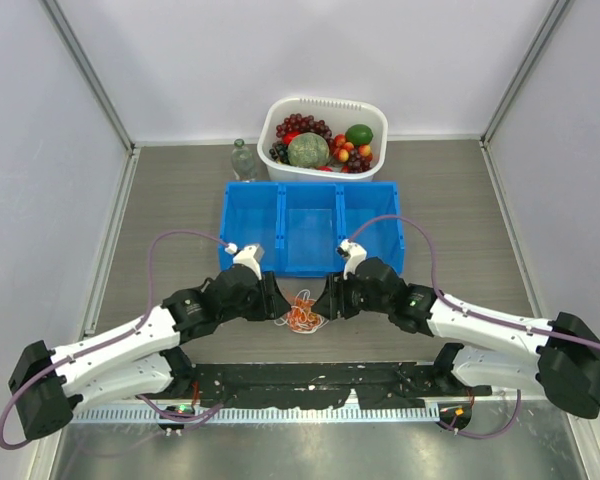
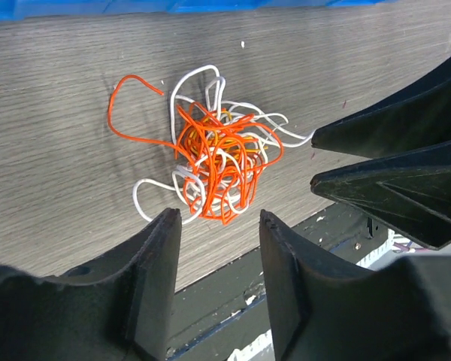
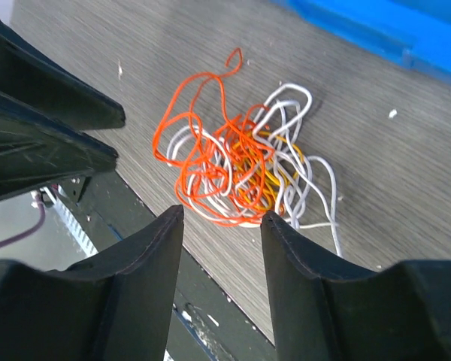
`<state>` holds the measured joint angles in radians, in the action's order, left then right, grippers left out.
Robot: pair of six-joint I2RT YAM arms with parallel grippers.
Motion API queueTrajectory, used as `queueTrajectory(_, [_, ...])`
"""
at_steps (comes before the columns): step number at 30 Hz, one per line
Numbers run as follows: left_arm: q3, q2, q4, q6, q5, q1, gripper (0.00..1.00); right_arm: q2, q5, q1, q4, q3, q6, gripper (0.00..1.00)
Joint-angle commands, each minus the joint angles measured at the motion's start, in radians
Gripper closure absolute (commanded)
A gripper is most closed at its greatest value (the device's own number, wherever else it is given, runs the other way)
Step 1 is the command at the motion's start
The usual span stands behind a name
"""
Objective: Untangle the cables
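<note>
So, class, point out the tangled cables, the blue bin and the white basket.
cables [image 2: 218, 162], left wrist view, orange knot's middle.
blue bin [image 1: 310, 230], top view, bare middle floor.
white basket [image 1: 300, 174], top view, front wall.

Tangled cables [image 3: 240, 162] lie just beyond the parted right pincer [image 3: 222, 216]

Either side of the black base plate [image 1: 310, 382], the left arm [image 1: 110, 355] and right arm [image 1: 480, 322] are clad in white shells joined by black housings. A thick purple cable [image 1: 166, 238] is looped along each arm away from the base plate. The left gripper [image 2: 216, 226] and right gripper [image 3: 222, 222] are fitted with broad, tapered matte-black fingers [image 2: 146, 278].
</note>
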<state>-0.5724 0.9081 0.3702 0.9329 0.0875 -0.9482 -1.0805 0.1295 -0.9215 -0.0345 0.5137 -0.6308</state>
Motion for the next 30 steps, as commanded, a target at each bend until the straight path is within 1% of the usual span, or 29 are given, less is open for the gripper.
queueTrajectory(1, [0.011,0.023,-0.073,0.021,0.052,-0.003,0.54,-0.012,-0.037,-0.004,0.150,-0.012,-0.038,0.51])
queueTrajectory(3, [-0.004,0.041,-0.073,0.021,0.051,-0.003,0.56,-0.027,-0.045,-0.004,0.136,0.005,-0.033,0.53])
queueTrajectory(5, [-0.020,0.055,-0.080,0.012,0.050,-0.003,0.56,-0.042,-0.044,-0.002,0.140,0.012,-0.027,0.54])
queueTrajectory(6, [-0.026,0.064,-0.080,0.006,0.058,-0.003,0.53,-0.050,-0.044,-0.004,0.146,0.011,-0.026,0.54])
queueTrajectory(7, [-0.032,0.072,-0.080,0.006,0.070,-0.001,0.47,-0.067,-0.041,-0.004,0.160,0.009,-0.027,0.55])
queueTrajectory(8, [-0.034,0.084,-0.082,0.007,0.078,-0.001,0.43,-0.087,-0.041,-0.004,0.163,0.011,-0.027,0.56])
queueTrajectory(9, [-0.037,0.095,-0.083,0.009,0.083,-0.003,0.41,-0.096,-0.034,-0.004,0.168,0.012,-0.029,0.57])
queueTrajectory(15, [-0.047,0.141,-0.102,0.018,0.118,0.008,0.41,-0.148,-0.030,-0.005,0.196,-0.010,-0.035,0.61])
queueTrajectory(17, [-0.056,0.149,-0.102,0.012,0.123,0.020,0.41,-0.151,-0.033,-0.007,0.196,-0.017,-0.037,0.64])
queueTrajectory(18, [-0.063,0.149,-0.102,0.007,0.120,0.025,0.41,-0.148,-0.037,-0.004,0.196,-0.020,-0.037,0.67])
queueTrajectory(19, [-0.070,0.152,-0.102,0.001,0.120,0.028,0.39,-0.148,-0.041,-0.005,0.196,-0.021,-0.035,0.70])
queueTrajectory(20, [-0.078,0.153,-0.103,-0.002,0.120,0.031,0.36,-0.147,-0.045,-0.005,0.196,-0.023,-0.033,0.75])
queueTrajectory(22, [-0.093,0.161,-0.112,-0.008,0.116,0.034,0.23,-0.148,-0.048,-0.007,0.200,-0.024,-0.030,0.79])
queueTrajectory(24, [-0.107,0.178,-0.111,-0.011,0.113,0.035,0.19,-0.157,-0.045,-0.005,0.209,-0.023,-0.033,0.80])
queueTrajectory(26, [-0.115,0.198,-0.114,-0.017,0.109,0.034,0.20,-0.170,-0.041,-0.005,0.217,-0.021,-0.040,0.80])
queueTrajectory(27, [-0.115,0.209,-0.116,-0.019,0.109,0.035,0.23,-0.173,-0.041,-0.005,0.220,-0.021,-0.040,0.80])
queueTrajectory(29, [-0.107,0.221,-0.132,-0.017,0.101,0.037,0.33,-0.176,-0.039,-0.005,0.229,-0.023,-0.041,0.80])
queueTrajectory(30, [-0.103,0.225,-0.145,-0.014,0.097,0.037,0.36,-0.179,-0.037,-0.005,0.232,-0.021,-0.041,0.82])
